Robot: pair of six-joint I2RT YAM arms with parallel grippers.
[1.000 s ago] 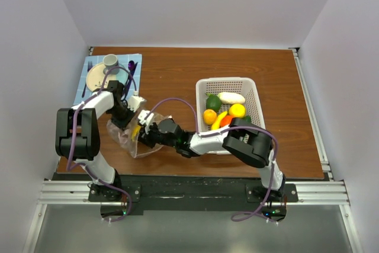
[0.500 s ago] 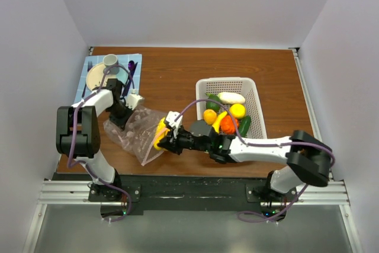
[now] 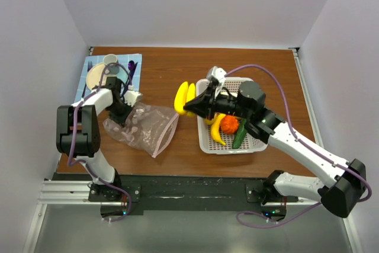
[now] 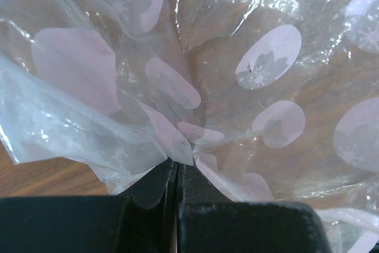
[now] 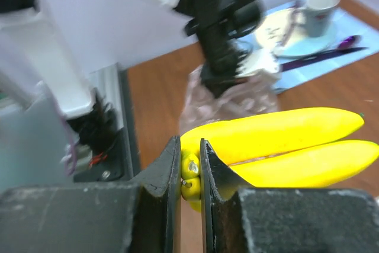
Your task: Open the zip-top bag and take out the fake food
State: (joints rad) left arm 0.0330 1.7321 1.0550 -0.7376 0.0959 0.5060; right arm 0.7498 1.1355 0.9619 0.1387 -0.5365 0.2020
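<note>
The zip-top bag (image 3: 142, 128) lies crumpled on the table at the left, with its pinkish zipper strip (image 3: 167, 136) toward the middle. My left gripper (image 3: 122, 114) is shut on the bag's far corner. In the left wrist view the dotted plastic (image 4: 237, 87) bunches up from between the closed fingers (image 4: 148, 188). My right gripper (image 3: 190, 106) hangs above the table between the bag and the basket. It is shut on the stem end of a yellow banana bunch (image 3: 183, 95), which shows large in the right wrist view (image 5: 284, 146). I see no food inside the bag.
A white mesh basket (image 3: 231, 149) at the right holds a banana (image 3: 218, 131), an orange tomato (image 3: 230, 124) and a green cucumber (image 3: 239, 138). A blue mat (image 3: 95, 63) at the back left carries a plate, a cup (image 3: 110, 59) and a purple utensil (image 3: 131, 66).
My right gripper has pulled the banana bunch out of the bag and carried it up and to the right, toward the basket. The bag has sagged flatter. The left gripper has kept its hold.
</note>
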